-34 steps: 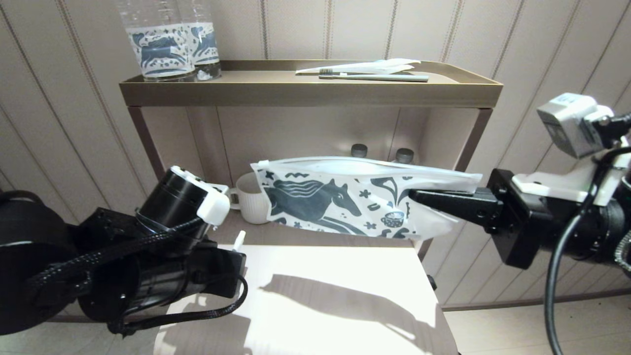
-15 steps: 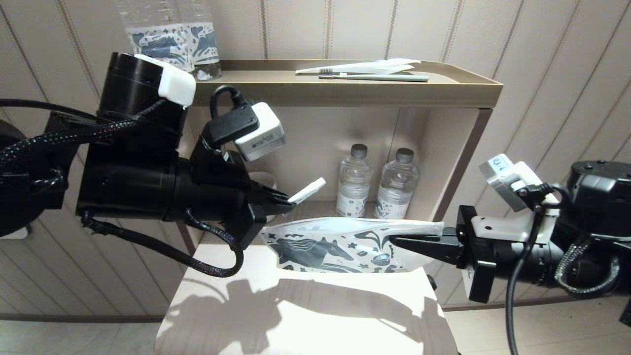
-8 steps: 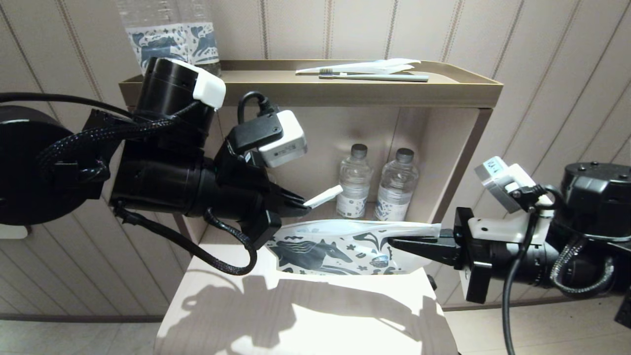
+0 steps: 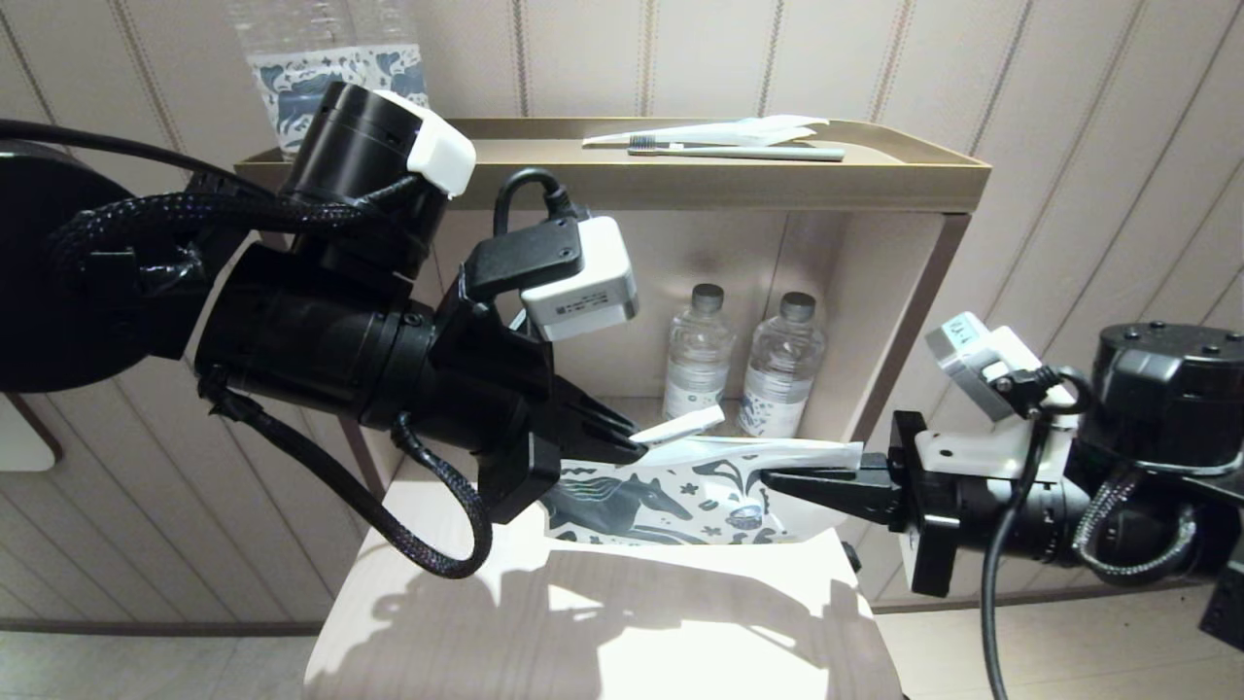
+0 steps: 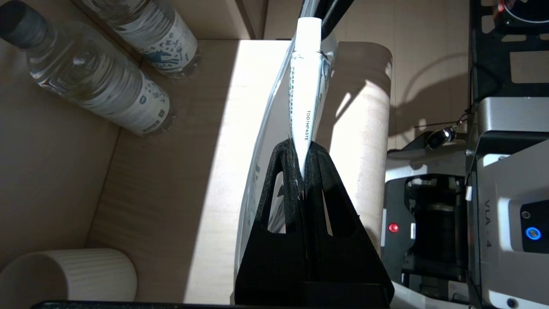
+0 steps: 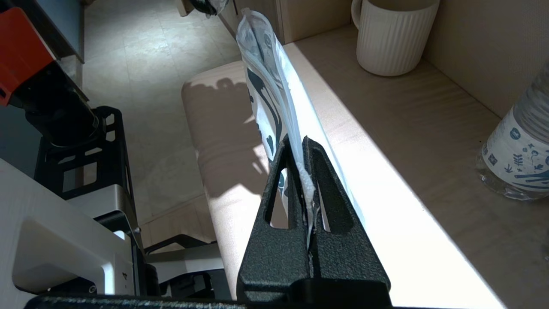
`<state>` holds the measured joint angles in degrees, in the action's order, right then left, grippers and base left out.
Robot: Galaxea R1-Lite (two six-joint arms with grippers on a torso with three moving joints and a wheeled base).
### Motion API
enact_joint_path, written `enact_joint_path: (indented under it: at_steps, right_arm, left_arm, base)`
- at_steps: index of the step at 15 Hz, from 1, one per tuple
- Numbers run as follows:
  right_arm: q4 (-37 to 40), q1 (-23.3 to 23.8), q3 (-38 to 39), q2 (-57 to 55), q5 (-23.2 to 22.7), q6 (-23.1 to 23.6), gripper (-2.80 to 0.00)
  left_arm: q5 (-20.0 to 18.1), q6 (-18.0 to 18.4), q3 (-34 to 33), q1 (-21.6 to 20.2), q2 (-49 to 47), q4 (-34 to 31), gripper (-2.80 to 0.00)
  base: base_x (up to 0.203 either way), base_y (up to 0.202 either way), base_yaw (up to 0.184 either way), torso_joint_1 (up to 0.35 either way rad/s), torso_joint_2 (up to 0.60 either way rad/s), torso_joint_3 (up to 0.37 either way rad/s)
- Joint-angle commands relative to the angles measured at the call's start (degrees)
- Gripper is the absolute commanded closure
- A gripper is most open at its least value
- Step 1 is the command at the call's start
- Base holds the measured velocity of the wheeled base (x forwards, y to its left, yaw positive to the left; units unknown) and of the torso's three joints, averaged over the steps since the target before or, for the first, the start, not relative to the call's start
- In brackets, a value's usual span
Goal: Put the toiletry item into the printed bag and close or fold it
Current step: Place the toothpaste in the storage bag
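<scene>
The right gripper [image 4: 777, 478] reaches in from the right with its fingers [image 6: 319, 171] clenched on the right end of the printed bag [image 4: 680, 491], holding it on edge just above the far part of the pale bench [image 4: 603, 622], in front of the lower shelf. The bag's top edge faces up, its horse print toward the near side. The left gripper [image 4: 632, 449] comes from the left, its fingers [image 5: 283, 171] grasping the crimped end of a white toothpaste tube [image 4: 685, 426]. The tube points rightward with its cap end over the bag's upper edge; in the left wrist view the tube [image 5: 306, 98] lies along the bag's top edge, and whether its tip is inside cannot be told. Behind the bag, two small water bottles [image 4: 743, 362] stand on the lower shelf, and a ribbed white cup [image 6: 388, 36] sits farther left. On the top shelf [image 4: 875, 180] lie a toothbrush [image 4: 739, 151] and a white wrapper, with clear horse-label bottles [image 4: 335, 63] at its left end.
</scene>
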<state>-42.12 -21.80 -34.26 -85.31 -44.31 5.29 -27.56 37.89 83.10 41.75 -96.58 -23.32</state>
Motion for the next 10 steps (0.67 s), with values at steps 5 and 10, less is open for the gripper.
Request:
enact_joint_path:
  at_steps: [5, 10]
  right_arm:
    - [-0.2, 0.0, 0.1, -0.9, -0.2, 0.4, 0.0]
    - [-0.2, -0.1, 0.2, -0.8, -0.2, 0.4, 0.0]
  left_arm:
    - [0.2, 0.8, 0.0, 0.1, -2.4, 0.0, 0.0]
    - [0.2, 0.7, 0.3, 0.1, -4.8, 0.5, 0.0]
  base:
    - [0.0, 0.0, 0.0, 0.0, 0.0, 0.0]
    - [0.0, 0.0, 0.0, 0.0, 0.0, 0.0]
